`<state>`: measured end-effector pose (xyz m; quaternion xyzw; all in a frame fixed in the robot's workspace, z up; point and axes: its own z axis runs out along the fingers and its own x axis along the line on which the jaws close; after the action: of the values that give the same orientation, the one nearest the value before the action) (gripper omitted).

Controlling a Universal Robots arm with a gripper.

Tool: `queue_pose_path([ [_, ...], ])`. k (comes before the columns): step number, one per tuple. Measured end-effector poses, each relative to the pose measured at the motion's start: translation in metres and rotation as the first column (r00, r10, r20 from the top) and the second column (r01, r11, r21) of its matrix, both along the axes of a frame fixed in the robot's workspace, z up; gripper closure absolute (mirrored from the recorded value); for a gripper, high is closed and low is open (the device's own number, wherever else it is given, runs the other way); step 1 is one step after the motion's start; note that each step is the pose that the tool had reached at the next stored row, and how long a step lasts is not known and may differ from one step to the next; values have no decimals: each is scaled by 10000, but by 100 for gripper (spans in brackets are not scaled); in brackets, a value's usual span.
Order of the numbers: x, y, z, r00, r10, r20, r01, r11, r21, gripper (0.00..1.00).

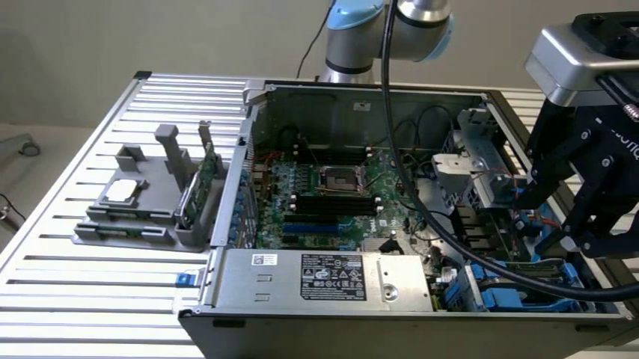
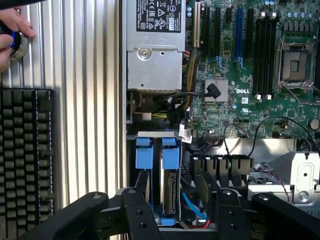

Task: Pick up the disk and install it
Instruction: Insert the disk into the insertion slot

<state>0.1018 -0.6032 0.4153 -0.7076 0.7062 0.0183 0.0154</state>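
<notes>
Tool (image 2: 181, 212) open right over the disk (image 2: 170, 192); disk stands on edge in its bay between the spread fingers (image 2: 136, 210), touching neither.

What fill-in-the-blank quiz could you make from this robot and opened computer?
1. The disk sits inside the computer case, framed by a ___ plastic carrier.
2. The gripper hangs over it with its jaws ___.
3. On the table beside the case lies a black ___.
Missing words: blue; open; keyboard.
</notes>
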Motion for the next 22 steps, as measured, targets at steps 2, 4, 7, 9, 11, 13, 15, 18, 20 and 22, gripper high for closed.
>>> queue_pose_path([
  [2, 0, 0, -1, 10000, 0, 0, 0, 10000, 0, 47],
  [4, 0, 0, -1, 10000, 0, 0, 0, 10000, 0, 47],
  [7, 0, -1, 31, 10000, -1, 0, 1, 10000, 3, 47],
  [9, 0, -1, 61, 10000, 0, 0, 0, 10000, 1, 47],
  [11, 0, -1, 93, 10000, 0, 0, 0, 10000, 1, 47],
  [13, 0, -2, 112, 10000, 0, 0, 0, 10000, 2, 56],
  [15, 0, -1, 122, 10000, 0, 0, 0, 10000, 1, 62],
  [18, 22, -2, 123, 10000, 0, 0, 0, 10000, 1, 74],
  [20, 74, -1, 124, 10000, 1, 0, -1, 10000, 2, 85],
  [22, 156, -1, 123, 10000, 6, 0, -6, 10000, 10, 89],
])
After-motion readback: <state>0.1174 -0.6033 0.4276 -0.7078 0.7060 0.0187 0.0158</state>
